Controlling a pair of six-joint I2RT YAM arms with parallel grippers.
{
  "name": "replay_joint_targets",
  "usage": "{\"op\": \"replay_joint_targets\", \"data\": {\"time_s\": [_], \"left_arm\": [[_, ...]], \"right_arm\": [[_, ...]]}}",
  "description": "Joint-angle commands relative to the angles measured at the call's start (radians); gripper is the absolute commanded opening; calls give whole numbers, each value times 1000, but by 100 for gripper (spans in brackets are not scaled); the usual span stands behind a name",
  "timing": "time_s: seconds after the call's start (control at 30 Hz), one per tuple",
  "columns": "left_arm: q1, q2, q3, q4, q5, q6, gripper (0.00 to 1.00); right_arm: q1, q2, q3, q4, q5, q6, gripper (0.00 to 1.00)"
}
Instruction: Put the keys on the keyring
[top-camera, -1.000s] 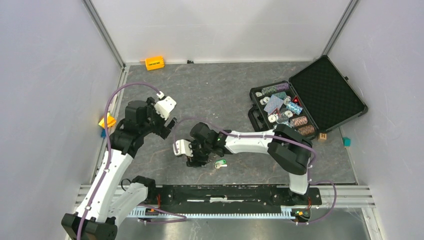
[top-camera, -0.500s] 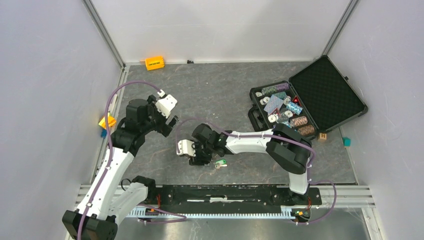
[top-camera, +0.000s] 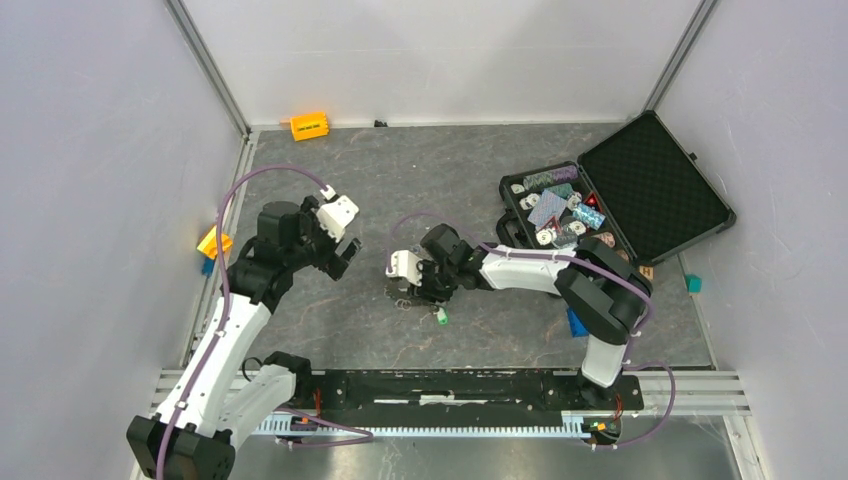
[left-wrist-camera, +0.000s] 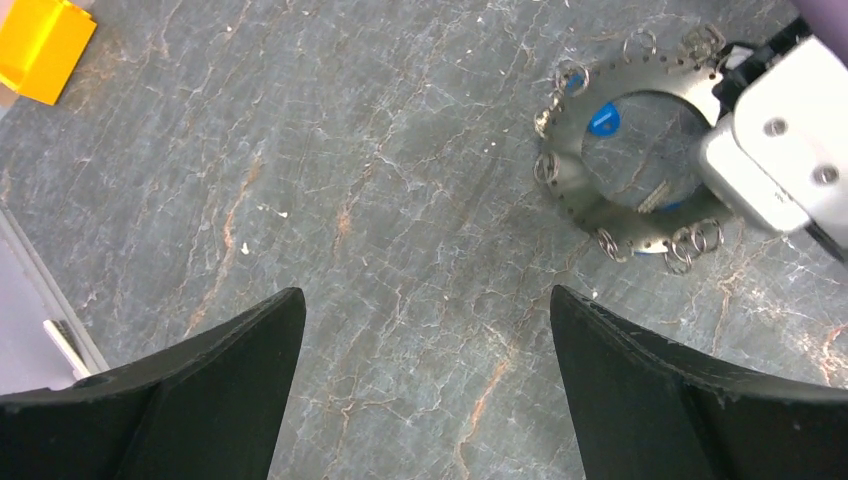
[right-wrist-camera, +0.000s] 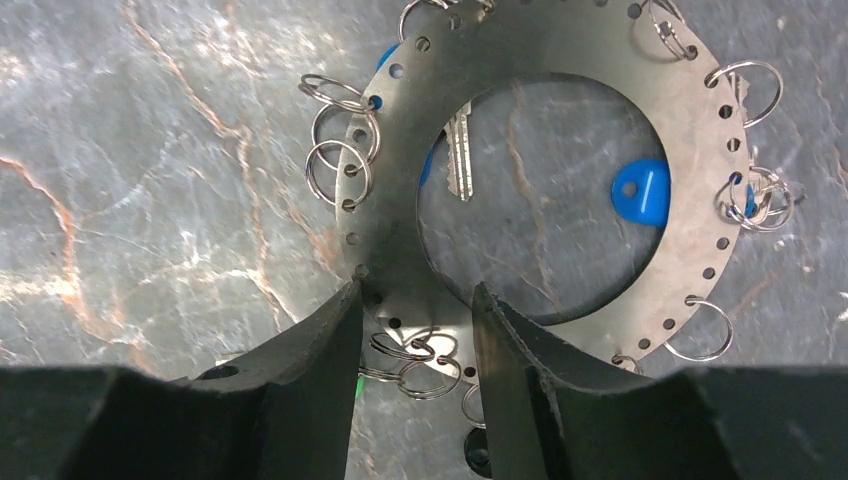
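Two black wedge fingers (right-wrist-camera: 300, 380) | flat perforated steel keyring (right-wrist-camera: 385, 250) | veined grey table (right-wrist-camera: 150, 200)

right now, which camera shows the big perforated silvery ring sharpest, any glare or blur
right wrist view: the flat perforated silvery metal keyring is crisp, no harsh glare, pale sheen on the grey marbled table, dark fingers of the right gripper soft. left wrist view: ring smaller but clear. top view: ring tiny, partly hidden.

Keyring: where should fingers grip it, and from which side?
Grip the keyring by its flat band across its width, from above: one finger in the hole, one outside. It is thin and seems to lie flat, so its edges are what fingers can pinch. Choose a stretch clear of small rings.
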Motion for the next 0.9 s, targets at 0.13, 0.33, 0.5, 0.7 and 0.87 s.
{"op": "replay_joint_targets", "data": {"time_s": [0.13,0.33,0.5,0.7,0.87], "left_arm": [[5,7,-12,65,18,-35,99],[30,45,12,88,-47,-101,100],[96,85,57,84,-52,-142,100],[198,122,114,80,-48,-208,100],[274,129,135,71,-10,-232,100]], "right_arm": [[-25,-87,-16,-75,-185,-134,56],[40,-105,76,-114,-199,-244,57],[82,-64,161,-147,-162,-280,58],[91,7,243,-144,-125,-286,56],[91,81,315,-176,-121,-332,53]]}}
